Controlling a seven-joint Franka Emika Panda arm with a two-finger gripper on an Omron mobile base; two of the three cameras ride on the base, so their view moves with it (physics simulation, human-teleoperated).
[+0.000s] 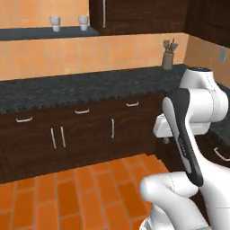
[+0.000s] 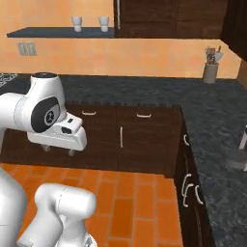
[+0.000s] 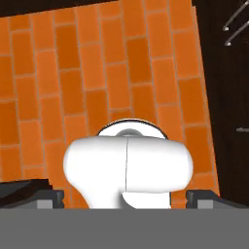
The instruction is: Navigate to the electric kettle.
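On your left, two white cups [image 1: 68, 22] stand on the wall shelf [image 1: 45, 32] above the dark tabletop [image 1: 81, 87]; a utensil holder [image 2: 211, 67] sits in the far corner. No electric kettle shows anywhere here, so you must keep searching. The tool [image 3: 125, 200] points down at the brick floor [image 3: 97, 73], its fingers well apart, holding nothing. Drive carelessly and the base may clip the corner cabinets [image 2: 188, 183] on your right.
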